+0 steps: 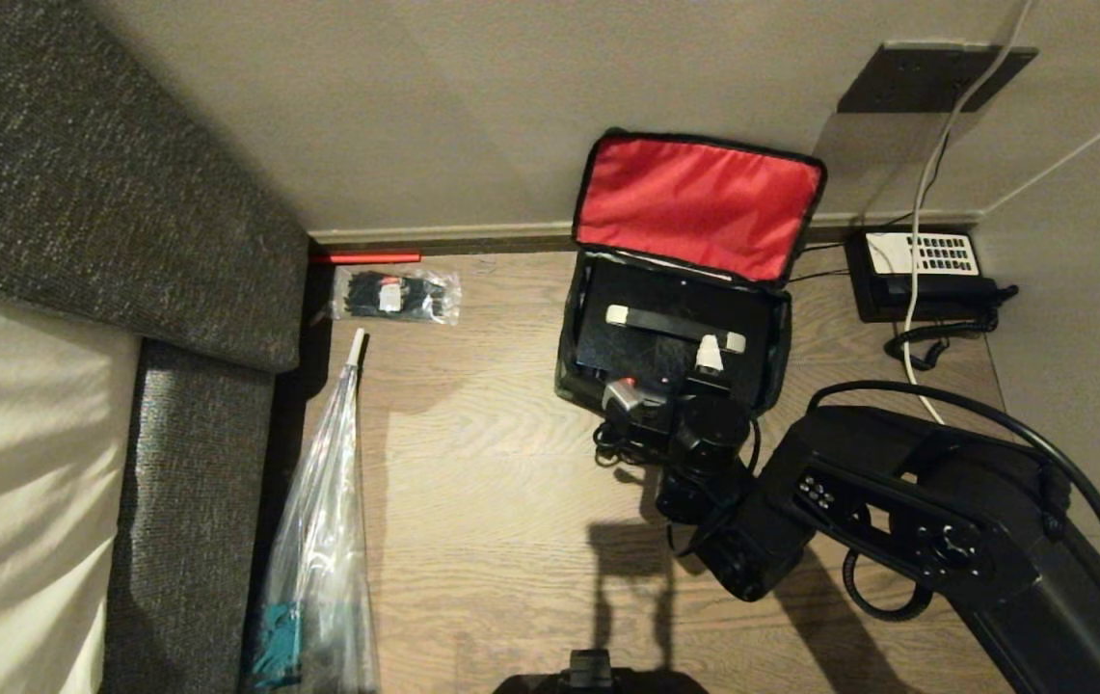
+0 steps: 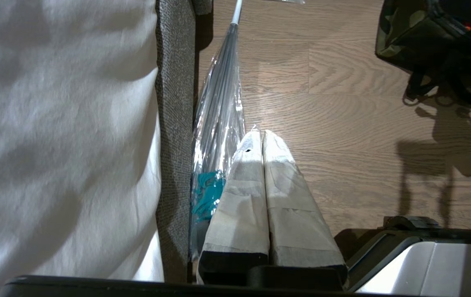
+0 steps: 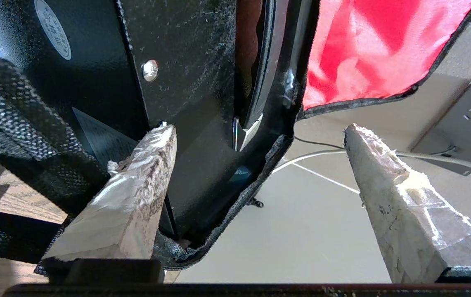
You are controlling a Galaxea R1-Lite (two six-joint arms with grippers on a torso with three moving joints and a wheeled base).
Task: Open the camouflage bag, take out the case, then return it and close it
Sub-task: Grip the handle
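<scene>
Your right gripper (image 3: 260, 136) stands spread wide and empty at the near right corner of the camouflage bag (image 1: 571, 381), one finger (image 3: 136, 185) against the case (image 1: 670, 337) inside. Its handle (image 1: 675, 328) runs crosswise just beyond; the red lid (image 1: 699, 202) leans on the wall. Left gripper (image 2: 263, 136) is pressed closed, parked by the umbrella (image 2: 218, 103).

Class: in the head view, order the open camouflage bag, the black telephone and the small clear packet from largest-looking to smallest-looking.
1. camouflage bag, with its red lid up, clearly largest.
2. telephone.
3. clear packet.
</scene>
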